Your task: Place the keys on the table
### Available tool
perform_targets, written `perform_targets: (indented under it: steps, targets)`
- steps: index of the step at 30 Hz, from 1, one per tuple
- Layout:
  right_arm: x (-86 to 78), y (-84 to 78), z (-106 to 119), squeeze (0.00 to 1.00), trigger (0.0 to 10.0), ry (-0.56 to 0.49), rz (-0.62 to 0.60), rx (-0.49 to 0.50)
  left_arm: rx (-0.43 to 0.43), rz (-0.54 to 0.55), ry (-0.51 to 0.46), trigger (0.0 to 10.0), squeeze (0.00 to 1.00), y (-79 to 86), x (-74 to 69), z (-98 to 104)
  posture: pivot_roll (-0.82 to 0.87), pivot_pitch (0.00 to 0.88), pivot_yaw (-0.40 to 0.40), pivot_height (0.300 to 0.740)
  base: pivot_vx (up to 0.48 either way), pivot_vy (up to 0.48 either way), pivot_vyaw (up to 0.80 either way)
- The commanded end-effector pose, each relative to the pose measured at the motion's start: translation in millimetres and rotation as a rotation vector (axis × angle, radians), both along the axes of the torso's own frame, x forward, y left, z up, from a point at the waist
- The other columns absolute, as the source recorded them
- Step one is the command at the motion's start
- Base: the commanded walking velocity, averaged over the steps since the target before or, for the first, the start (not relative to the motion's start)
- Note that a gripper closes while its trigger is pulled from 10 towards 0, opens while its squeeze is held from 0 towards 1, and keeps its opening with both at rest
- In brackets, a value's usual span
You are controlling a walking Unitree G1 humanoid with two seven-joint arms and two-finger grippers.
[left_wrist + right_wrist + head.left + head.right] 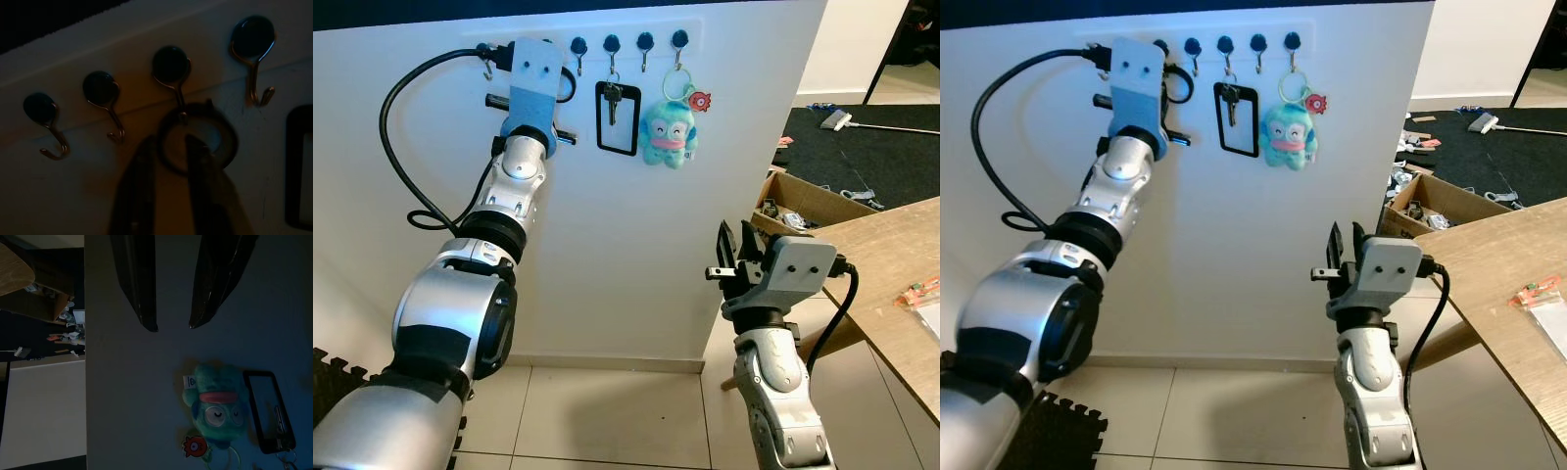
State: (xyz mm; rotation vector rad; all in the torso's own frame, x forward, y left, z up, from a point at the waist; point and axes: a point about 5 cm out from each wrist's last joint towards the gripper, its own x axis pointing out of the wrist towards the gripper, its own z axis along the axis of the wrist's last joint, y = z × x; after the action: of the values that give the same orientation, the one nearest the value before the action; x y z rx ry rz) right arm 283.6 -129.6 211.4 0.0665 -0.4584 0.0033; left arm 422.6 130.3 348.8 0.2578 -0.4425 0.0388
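An open brown cardboard box (808, 204) stands on the floor past the corner of the white wall (636, 264), holding a jumble of small items too cluttered to tell apart. On the wall a row of black-capped metal hooks (644, 47) carries the hanging things: a silver key on a black rectangular loop (616, 117) hangs from one hook, and beside it a teal plush keychain with a small red charm (670, 132) hangs from the last hook by a pale ring. The left hand (166, 196) is raised high against the wall at the hook row, left of the black loop, and the left wrist view shows its two black fingers (134, 191) slightly apart, reaching up to a dark round key ring (198, 139) that hangs from one of the hooks; one finger passes across the ring's opening, but the dim light hides whether the fingers grip it. The key on the black loop hangs near this hand, two hooks over. The right hand (729, 257) is held low in front of the wall, well below the plush keychain, its fingers spread apart and holding nothing. The light wooden bench (891, 284) juts in from the right, with a small orange-and-clear packet (918, 292) lying on it.
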Motion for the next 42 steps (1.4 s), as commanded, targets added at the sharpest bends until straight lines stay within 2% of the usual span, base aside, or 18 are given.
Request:
perform_targets:
  steps: [1,2,3,10,22,25,28,32,35,36,38,39,41,42]
  targets:
    - [-0.9,1.5,-2,0.0,10.0,0.014,0.007,0.01,-0.012,0.02,-0.03,10.0,0.67,9.3,-1.5,5,-0.06,0.211,0.095,0.74,0.0,0.0,0.0]
    - [-0.9,1.5,-2,0.0,10.0,0.014,0.007,0.01,-0.012,0.02,-0.03,10.0,0.67,9.3,-1.5,5,-0.06,0.211,0.095,0.74,0.0,0.0,0.0]
    - [-0.9,1.6,-2,0.0,10.0,0.014,0.008,0.011,-0.013,0.022,-0.039,10.0,0.0,9.9,-1.9,7,-0.06,0.212,0.094,0.74,0.0,0.0,0.0]
    - [0.2,2.9,-3,0.0,10.0,0.017,0.016,0.013,0.02,0.009,-0.077,10.0,0.0,6.6,-4.2,11,-0.05,0.212,0.089,0.74,0.0,0.0,0.0]
    - [-0.8,3.9,0,0.0,10.0,0.014,0.022,0.014,0.055,0.028,-0.017,10.0,0.0,8.2,-0.6,2,-0.07,0.234,0.09,0.74,0.0,0.0,0.0]
    - [-2.8,2.7,-1,0.0,10.0,0.018,0.016,0.011,0.059,0.03,0.009,8.7,0.0,9.3,0.5,-3,-0.08,0.241,0.093,0.74,0.0,0.0,0.0]
    - [-4.1,1.2,-1,0.0,10.0,0.02,0.01,0.009,0.056,0.031,0.028,8.7,0.0,10.3,1.4,-7,-0.08,0.245,0.095,0.74,0.0,0.0,0.0]
    - [-6.3,-0.4,-1,0.0,10.0,0.021,0.003,0.006,0.054,0.043,0.042,7.8,0.0,13.2,2.0,-9,-0.1,0.251,0.095,0.74,0.0,0.0,0.0]
    - [-6.7,-0.6,-1,0.0,10.0,0.022,0.002,0.006,0.054,0.046,0.043,7.8,0.0,14.0,2.1,-9,-0.1,0.251,0.095,0.74,0.0,0.0,0.0]
    - [-7.5,-1.1,-1,0.0,10.0,0.024,0.0,0.005,0.05,0.061,0.043,7.3,0.0,17.8,2.0,-8,-0.1,0.25,0.095,0.74,0.0,0.0,0.0]
    - [-7.8,-1.3,-1,0.0,10.0,0.024,-0.001,0.005,0.048,0.067,0.042,7.1,0.0,19.7,2.0,-7,-0.1,0.25,0.095,0.74,0.0,0.0,0.0]
    - [-8.0,-1.3,-1,0.0,10.0,0.025,-0.001,0.005,0.046,0.073,0.041,6.5,0.0,21.7,1.9,-6,-0.1,0.25,0.095,0.74,0.0,0.0,0.0]
    - [-8.2,-1.6,-1,0.0,10.0,0.025,-0.001,0.004,0.045,0.076,0.041,6.5,0.0,22.6,1.8,-6,-0.1,0.248,0.093,0.74,0.0,0.0,0.0]
    - [-8.1,-1.6,-1,0.0,10.0,0.026,-0.001,0.004,0.045,0.078,0.04,5.0,0.0,23.4,1.8,-5,-0.1,0.248,0.093,0.74,0.0,0.0,0.0]
